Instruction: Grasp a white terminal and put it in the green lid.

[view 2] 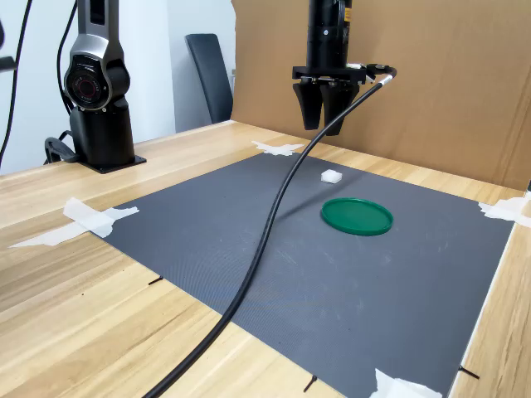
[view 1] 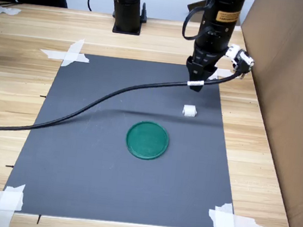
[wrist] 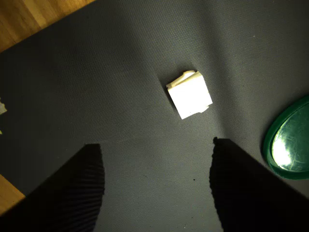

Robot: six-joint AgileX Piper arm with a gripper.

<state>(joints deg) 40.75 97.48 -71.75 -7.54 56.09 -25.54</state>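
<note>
Your pincer (view 1: 197, 85) hangs above the dark mat (view 1: 81, 155) with its jaws spread and nothing between them; in the wrist view the two dark fingers (wrist: 77, 188) stand well apart on either side of bare mat. The white terminal (view 1: 189, 111) lies on the mat toward its far right corner as the first exterior view shows it, beside the green lid (view 1: 147, 140) but not touching it.

Judging from the wrist view, the terminal (wrist: 189, 94) sits ahead of the finger line, not between the fingers, and it lies turned at an angle to them. If you drop straight down from here, you would likely close on nothing, or clip a corner and flick the piece away. It is small and light, so an off-centre pinch could spin it out. The black cable (view 1: 104, 100) trails across the mat and could drag over the lid as the arm moves.

Only the wrist view shows the terminal's skewed faces and a ridge on one edge. The second exterior view (view 2: 332, 175) shows the pincer's height above the mat, which the wrist view hides.
</note>
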